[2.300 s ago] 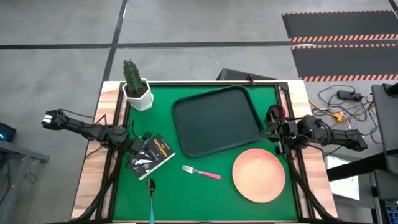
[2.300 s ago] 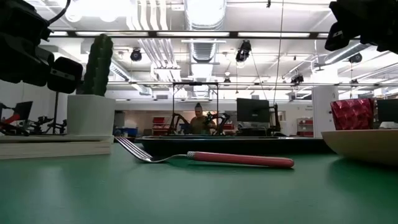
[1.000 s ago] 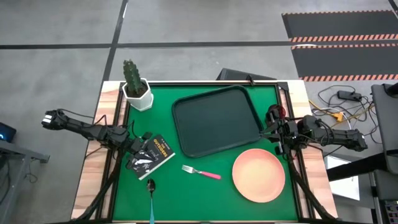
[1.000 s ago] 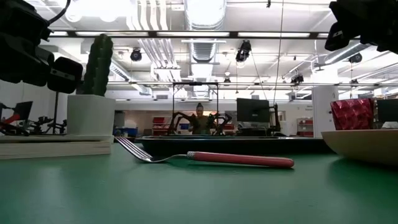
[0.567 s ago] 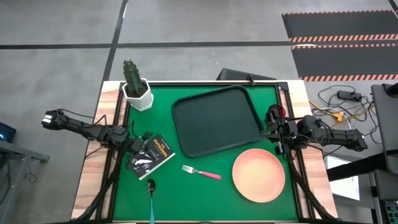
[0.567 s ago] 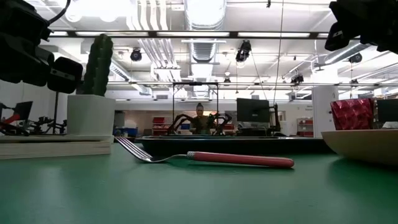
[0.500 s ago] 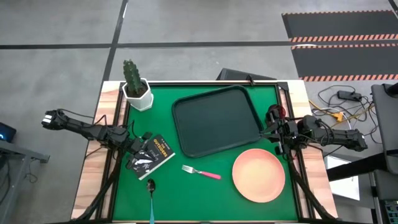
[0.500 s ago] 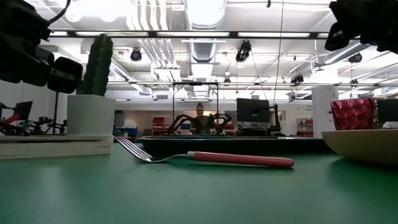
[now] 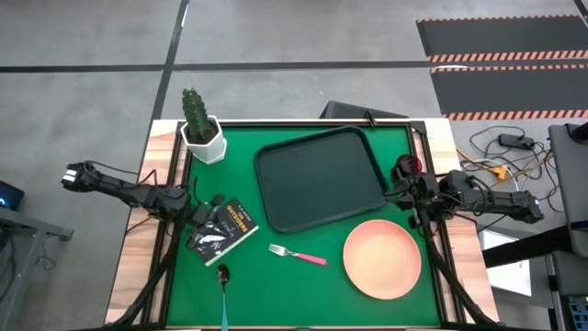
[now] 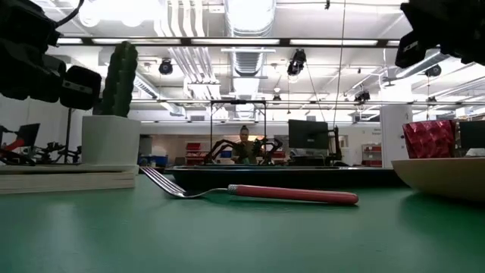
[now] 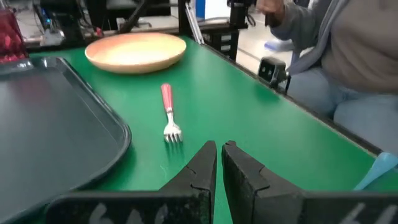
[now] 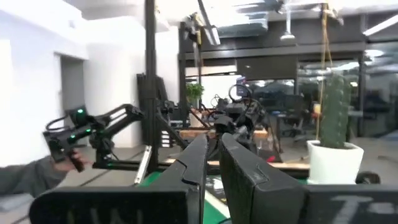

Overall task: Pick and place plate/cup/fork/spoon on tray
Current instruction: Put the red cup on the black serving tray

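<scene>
The dark tray [image 9: 317, 179] lies at the table's far middle. The peach plate [image 9: 382, 259] rests flat near the right front, also in the left wrist view [image 11: 135, 51]. The pink-handled fork [image 9: 297, 254] lies on the mat between the book and the plate. The blue-handled spoon [image 9: 223, 285] lies near the front edge. The red cup [image 9: 404, 166] stands by the tray's right edge. My left gripper [image 9: 213, 219] is shut and empty over the book. My right gripper [image 9: 404, 195] is shut and empty, between cup and plate.
A black book with yellow lettering [image 9: 225, 228] lies at the left under my left gripper. A cactus in a white pot [image 9: 200, 129] stands at the far left corner. A person [image 11: 348, 68] sits beyond the table's front edge.
My left gripper has risen a little over the book. The tableware and the tray lie as before.
</scene>
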